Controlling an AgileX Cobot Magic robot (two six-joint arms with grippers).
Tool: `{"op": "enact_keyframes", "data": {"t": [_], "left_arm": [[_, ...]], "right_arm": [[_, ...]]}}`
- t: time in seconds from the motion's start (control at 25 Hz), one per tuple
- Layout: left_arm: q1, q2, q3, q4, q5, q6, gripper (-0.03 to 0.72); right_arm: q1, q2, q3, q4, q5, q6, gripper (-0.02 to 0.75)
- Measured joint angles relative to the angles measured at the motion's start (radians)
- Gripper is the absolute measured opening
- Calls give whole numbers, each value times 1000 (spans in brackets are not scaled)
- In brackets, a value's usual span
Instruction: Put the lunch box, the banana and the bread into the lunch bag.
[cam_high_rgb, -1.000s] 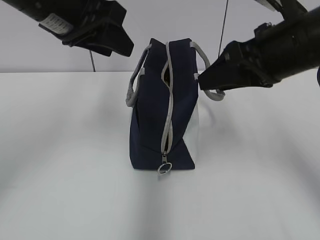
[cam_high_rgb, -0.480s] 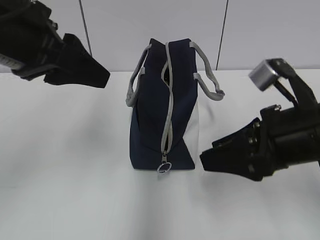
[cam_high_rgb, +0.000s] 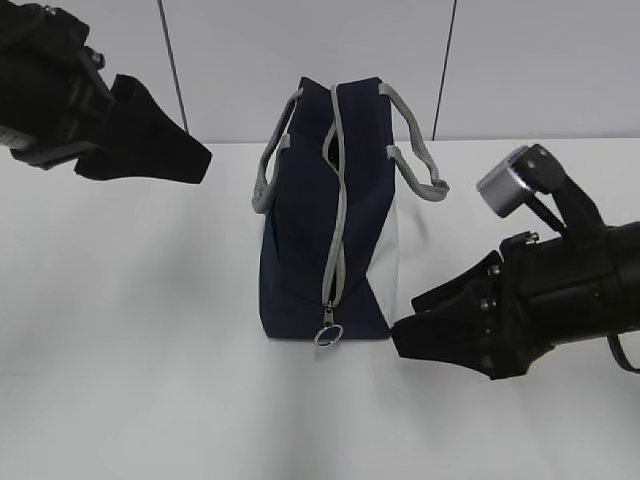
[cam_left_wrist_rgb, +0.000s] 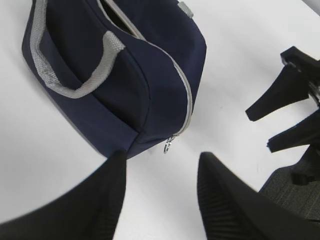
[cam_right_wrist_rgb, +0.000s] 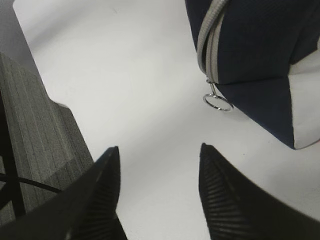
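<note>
The navy lunch bag (cam_high_rgb: 305, 240) stands upright in the middle of the white table, end toward the camera. Its grey zipper (cam_high_rgb: 337, 220) is undone, with its edges lying close together, and the metal ring pull (cam_high_rgb: 329, 337) hangs at the near end. My left gripper (cam_high_rgb: 200, 160) hovers open and empty to the bag's upper left. My right gripper (cam_high_rgb: 400, 338) is open and empty, low beside the bag's near right corner. The bag (cam_left_wrist_rgb: 125, 75) and pull (cam_left_wrist_rgb: 168, 145) show ahead of the left gripper (cam_left_wrist_rgb: 161, 157). The pull (cam_right_wrist_rgb: 218, 102) lies up and right of the right gripper (cam_right_wrist_rgb: 159, 149). Lunch box, banana and bread are out of view.
The white table (cam_high_rgb: 150, 350) runs to a pale panelled wall (cam_high_rgb: 540, 70) behind the bag. The bag's grey handles (cam_high_rgb: 418, 155) stick out to both sides. A grey ribbed block (cam_right_wrist_rgb: 40, 150) stands at the left of the right wrist view.
My right arm has swung from the bag's right handle down to the near right corner. My left arm has drawn back to the left, away from the bag's top.
</note>
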Motion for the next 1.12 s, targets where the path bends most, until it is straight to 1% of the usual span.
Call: {"op": "enact_keyframes", "data": {"t": [0.12, 0.2, 0.28, 0.4, 0.56, 0.8, 1.0, 1.12], "left_arm": [[0, 0, 0, 0, 0, 1, 340], [0, 0, 0, 0, 0, 1, 340], [0, 0, 0, 0, 0, 1, 337], [0, 0, 0, 0, 0, 1, 332], [0, 0, 0, 0, 0, 1, 329], [0, 0, 0, 0, 0, 1, 324], [0, 0, 0, 0, 0, 1, 319], [0, 0, 0, 0, 6, 1, 319]], "right_arm": [[0, 48, 0, 16, -9, -48, 377], [0, 95, 0, 47, -12, -97, 377], [0, 145, 0, 91, -5, -215, 377], [0, 218, 0, 190, 6, -415, 378], [0, 297, 0, 300, 26, -586, 379], [30, 371, 0, 370, 74, -660, 380], [73, 422, -26, 386, 80, -688, 380], [79, 453, -40, 403, 80, -700, 380]]}}
